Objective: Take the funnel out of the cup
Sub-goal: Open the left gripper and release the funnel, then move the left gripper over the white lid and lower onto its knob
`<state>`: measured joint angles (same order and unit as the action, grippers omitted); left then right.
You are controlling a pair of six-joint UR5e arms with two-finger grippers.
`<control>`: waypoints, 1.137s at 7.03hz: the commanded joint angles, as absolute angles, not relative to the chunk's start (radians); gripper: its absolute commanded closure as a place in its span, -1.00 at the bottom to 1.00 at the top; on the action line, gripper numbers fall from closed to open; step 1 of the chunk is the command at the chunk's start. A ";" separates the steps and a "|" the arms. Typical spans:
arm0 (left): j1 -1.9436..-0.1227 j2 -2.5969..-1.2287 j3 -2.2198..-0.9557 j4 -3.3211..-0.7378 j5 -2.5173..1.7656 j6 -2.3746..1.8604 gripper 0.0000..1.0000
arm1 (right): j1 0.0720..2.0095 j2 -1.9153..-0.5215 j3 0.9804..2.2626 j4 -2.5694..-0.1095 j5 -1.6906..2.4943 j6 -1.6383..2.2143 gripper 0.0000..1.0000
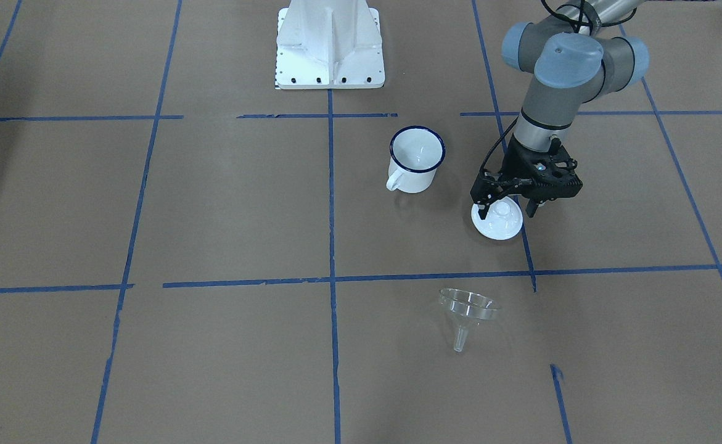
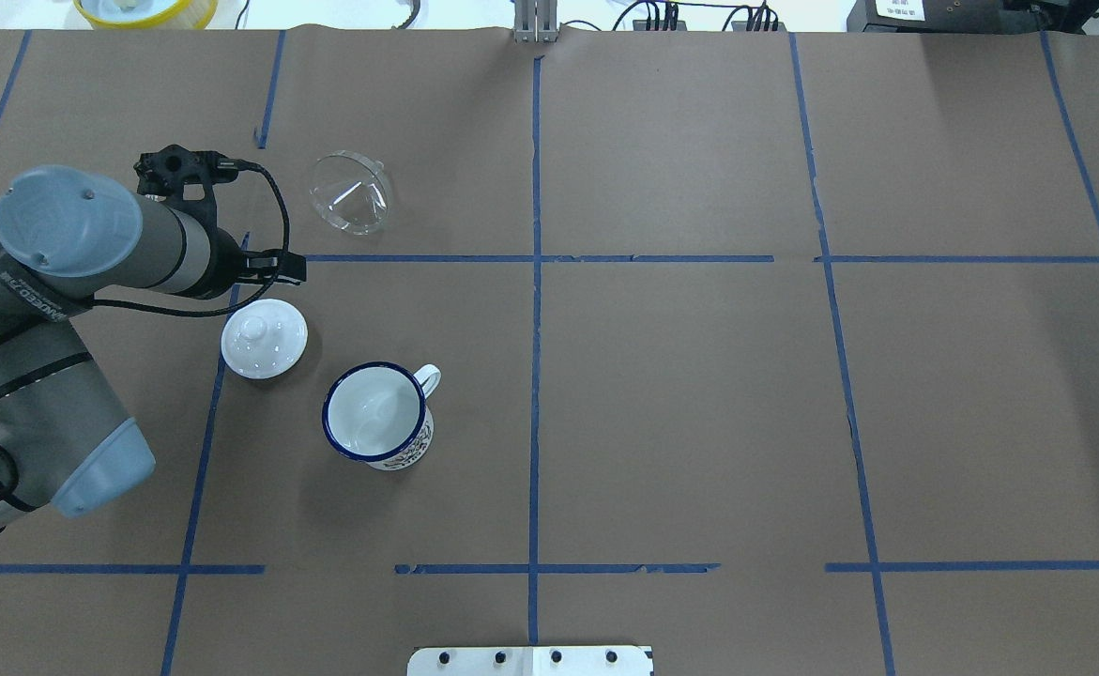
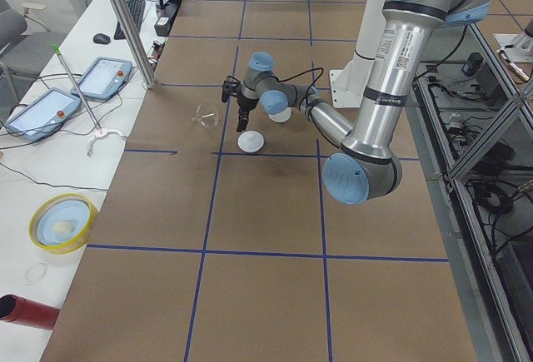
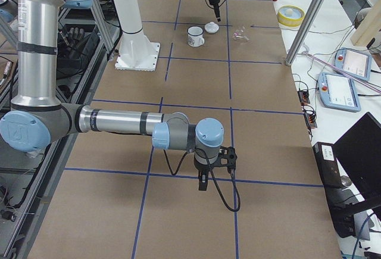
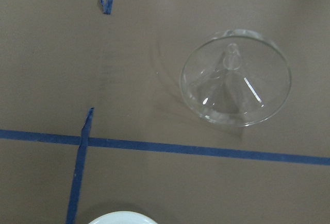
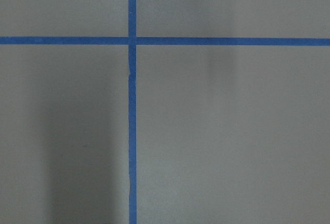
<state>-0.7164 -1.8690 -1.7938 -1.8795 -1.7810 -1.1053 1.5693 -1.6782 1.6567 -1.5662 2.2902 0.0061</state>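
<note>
The small clear plastic funnel (image 1: 467, 311) lies on its side, well apart from the upright white blue-rimmed enamel mug (image 1: 416, 159); the left gripper (image 1: 506, 208) hangs spread, empty, above the white knobbed lid (image 1: 496, 225); whether the right gripper (image 4: 203, 183) is spread, I cannot tell

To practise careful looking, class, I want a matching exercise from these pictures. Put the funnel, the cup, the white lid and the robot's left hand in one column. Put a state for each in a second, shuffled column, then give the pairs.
1. funnel
2. cup
3. lid
4. left hand

A. upright and empty
B. open, just above the lid
C. on its side, apart from the cup
D. lying flat, knob up

Pairs: 1-C, 2-A, 3-D, 4-B
</note>
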 commanded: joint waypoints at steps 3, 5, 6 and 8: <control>-0.712 -1.867 -1.746 -1.876 -1.787 -1.086 -0.94 | 1.569 -1.678 1.657 -1.566 2.290 0.006 -1.00; -0.694 -1.867 -1.743 -1.870 -1.787 -1.086 -0.75 | 1.569 -1.678 1.657 -1.566 2.290 0.006 -1.00; -0.678 -1.867 -1.744 -1.867 -1.787 -1.086 -0.63 | 1.569 -1.678 1.657 -1.566 2.290 0.006 -1.00; -0.676 -1.865 -1.744 -1.861 -1.789 -1.086 -0.55 | 1.569 -1.678 1.657 -1.566 2.290 0.006 -1.00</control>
